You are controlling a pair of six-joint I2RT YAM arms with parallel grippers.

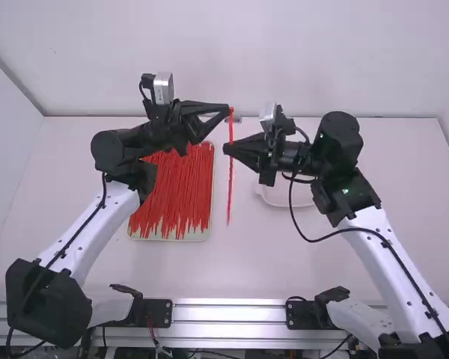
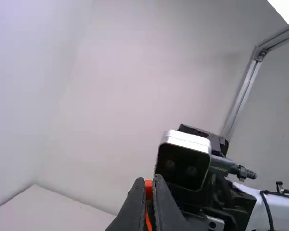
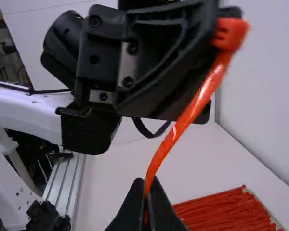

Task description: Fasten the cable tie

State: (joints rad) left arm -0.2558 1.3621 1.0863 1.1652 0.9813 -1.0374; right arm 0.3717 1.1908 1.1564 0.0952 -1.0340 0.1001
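Note:
A red cable tie [image 1: 230,164] hangs upright above the table's middle, its head end [image 3: 229,30] at the top. My left gripper [image 1: 227,110] is shut on that head end, seen as a red sliver between its fingers [image 2: 145,195]. My right gripper [image 1: 227,148] is shut on the strap a little lower, and the strap [image 3: 183,122] runs up from between its fingers to the left gripper [image 3: 209,29]. Below the right gripper the tail hangs free over the table.
A tray [image 1: 172,235] with several loose red cable ties [image 1: 176,187] lies on the left half of the table under the left arm. A white container [image 1: 273,196] sits under the right arm.

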